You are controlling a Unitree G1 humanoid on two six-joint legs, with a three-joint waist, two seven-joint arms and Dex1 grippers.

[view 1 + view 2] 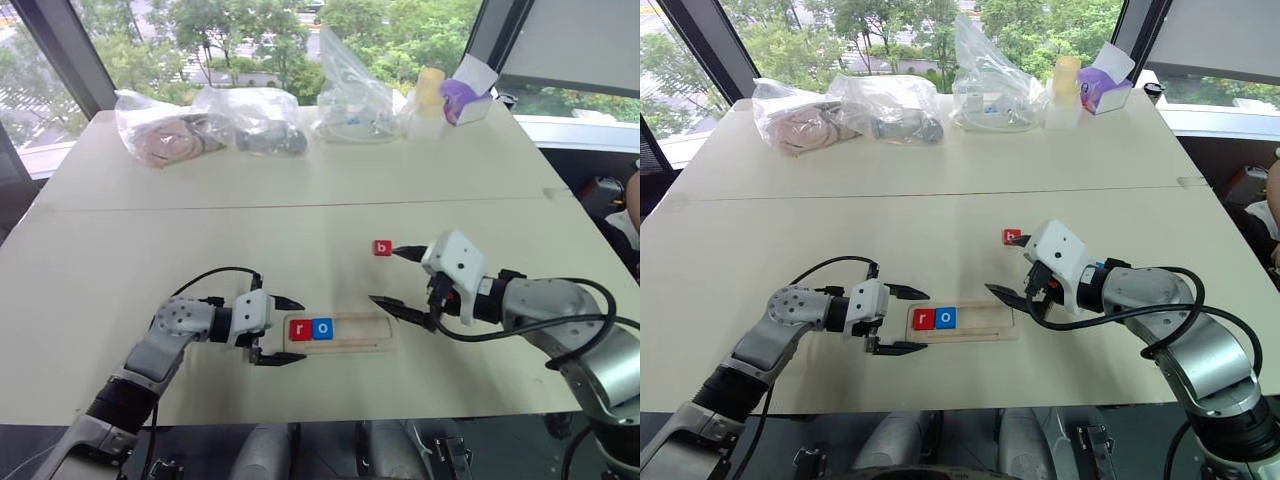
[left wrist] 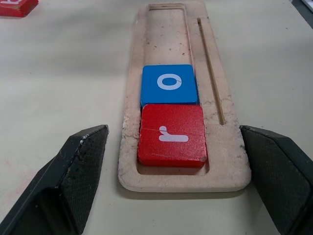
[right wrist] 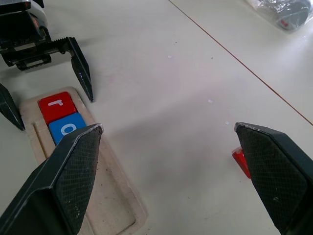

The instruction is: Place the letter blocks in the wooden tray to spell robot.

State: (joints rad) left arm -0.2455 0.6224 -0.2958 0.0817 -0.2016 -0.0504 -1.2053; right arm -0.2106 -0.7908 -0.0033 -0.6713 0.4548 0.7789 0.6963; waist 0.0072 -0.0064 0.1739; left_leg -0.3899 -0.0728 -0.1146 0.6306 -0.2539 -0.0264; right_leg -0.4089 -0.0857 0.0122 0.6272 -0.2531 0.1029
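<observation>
While the wooden tray (image 1: 345, 332) lies flat on the pale desk (image 1: 200, 215) near its front edge, two letter blocks sit side by side in the left end of its slot: a red r block (image 1: 300, 329) at the very end and a blue o block (image 1: 322, 328) touching it on the right. The rest of the slot is bare wood.

At the tray's left end the left end effector (image 1: 285, 330) stands open, its two black fingers spread to either side of that end; in the left wrist view the fingers flank the tray's rounded end without touching the r block (image 2: 171, 135), and it holds nothing.

Over the tray's right end the right end effector (image 1: 398, 280) is also spread wide and empty, one finger reaching toward the tray, the other pointing toward a red b block (image 1: 382, 247). That block lies on the desk beyond the tray, apart from it and just beside the upper fingertip; whether the tip touches it I cannot tell.

Along the far edge of the desk rest several clear plastic bags (image 1: 215, 122) with contents, a yellowish cup (image 1: 428, 95) and a purple tissue box (image 1: 464, 100), all well apart from the tray.
</observation>
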